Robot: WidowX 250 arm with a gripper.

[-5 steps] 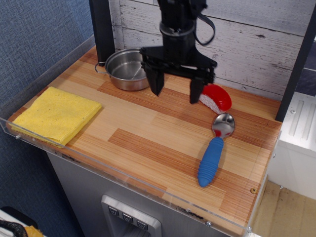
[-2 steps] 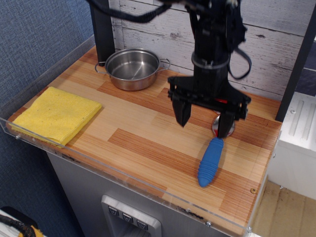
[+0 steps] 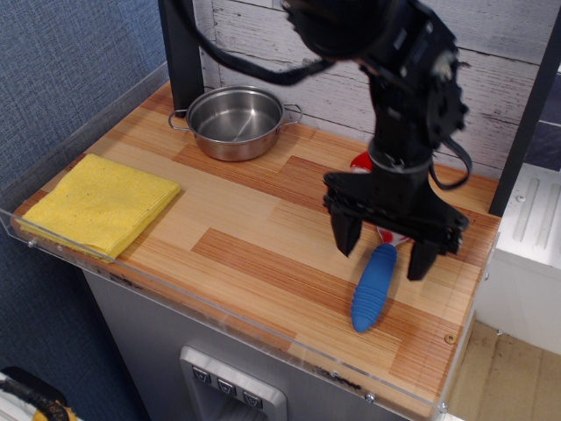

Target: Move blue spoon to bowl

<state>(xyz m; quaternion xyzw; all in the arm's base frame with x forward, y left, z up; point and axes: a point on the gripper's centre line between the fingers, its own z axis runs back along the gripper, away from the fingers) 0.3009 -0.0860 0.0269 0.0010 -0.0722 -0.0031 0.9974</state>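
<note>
The blue spoon [image 3: 373,287] lies on the wooden table at the right front; its ribbed blue handle shows, and its silver head is hidden behind my gripper. My gripper [image 3: 383,247] is open, with one finger on each side of the handle's upper end, just above it. The bowl [image 3: 235,121], a shiny steel pot with two loop handles, stands empty at the back left, far from the gripper.
A folded yellow cloth [image 3: 100,203] lies at the left front. A red and white object [image 3: 360,161] peeks out behind the arm. A clear plastic rim [image 3: 228,309] runs along the table's front edge. A white plank wall stands behind.
My gripper has moved from the back beside the bowl to the right and forward, and down over the spoon's handle. The spoon has not moved.
</note>
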